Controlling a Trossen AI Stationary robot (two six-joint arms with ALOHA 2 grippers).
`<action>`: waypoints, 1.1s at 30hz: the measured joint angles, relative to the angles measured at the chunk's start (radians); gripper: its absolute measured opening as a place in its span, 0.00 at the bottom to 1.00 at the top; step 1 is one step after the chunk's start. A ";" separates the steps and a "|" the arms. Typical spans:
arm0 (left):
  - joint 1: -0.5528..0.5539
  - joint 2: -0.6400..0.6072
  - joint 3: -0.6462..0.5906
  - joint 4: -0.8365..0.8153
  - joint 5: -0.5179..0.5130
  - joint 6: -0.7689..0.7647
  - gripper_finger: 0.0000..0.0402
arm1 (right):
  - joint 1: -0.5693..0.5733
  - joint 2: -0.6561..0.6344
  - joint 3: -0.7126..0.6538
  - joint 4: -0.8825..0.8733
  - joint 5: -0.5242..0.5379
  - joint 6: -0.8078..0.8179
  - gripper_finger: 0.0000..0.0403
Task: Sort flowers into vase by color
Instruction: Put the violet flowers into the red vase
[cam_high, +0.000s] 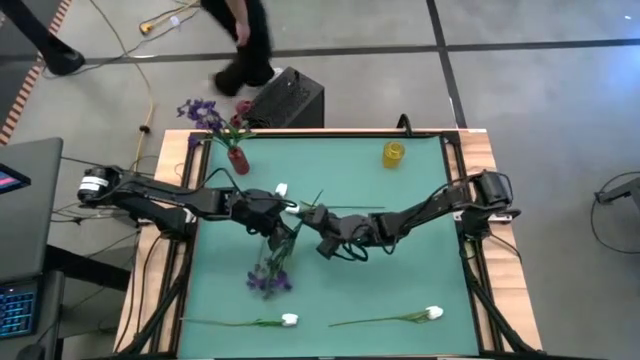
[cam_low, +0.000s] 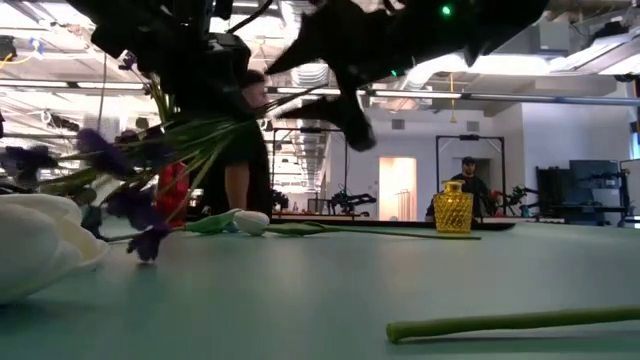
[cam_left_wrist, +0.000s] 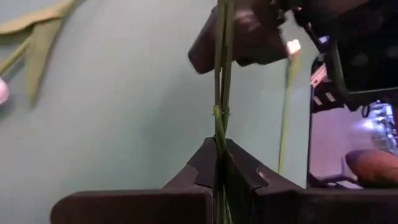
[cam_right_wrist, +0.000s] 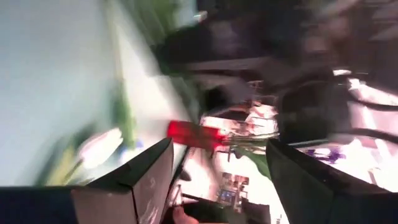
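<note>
My left gripper (cam_high: 282, 214) (cam_left_wrist: 219, 165) is over the table's middle, shut on the green stems of a bushy purple flower (cam_high: 268, 280) (cam_low: 110, 150). Its blooms point toward the table's near edge. My right gripper (cam_high: 318, 228) (cam_right_wrist: 217, 180) is open just right of it, by the stems' free end; in the left wrist view one dark finger (cam_left_wrist: 239, 37) stands against the stems. A white tulip (cam_high: 283, 190) (cam_low: 250, 222) lies flat behind both grippers. Two more white tulips (cam_high: 289, 320) (cam_high: 433, 313) lie near the near edge. A red vase (cam_high: 237, 158) (cam_right_wrist: 193, 132) holds purple flowers. My left gripper pinches the purple flower's thin green stems (cam_left_wrist: 219, 134) between its two fingers, which lie across them. The stems run on past the fingertips toward my right gripper. In the low view the flower slants down, its blooms (cam_low: 148, 238) low over the table.
A yellow vase (cam_high: 393, 153) (cam_low: 452, 208) stands at the far right of the green mat (cam_high: 420, 260). The red vase is at the far left corner. A black box (cam_high: 290, 98) sits beyond the far edge, and a person (cam_high: 245, 40) walks there.
</note>
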 joint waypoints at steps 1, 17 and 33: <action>0.000 -0.002 0.000 0.008 0.000 0.000 0.00 | 0.000 0.004 -0.003 -0.008 0.001 -0.002 0.70; 0.000 0.005 0.001 0.007 0.012 0.026 0.00 | 0.002 0.019 0.005 -0.009 0.031 0.003 0.29; 0.035 -0.066 0.001 0.060 0.028 0.321 0.33 | 0.021 -0.023 0.004 -0.245 -0.088 0.243 0.10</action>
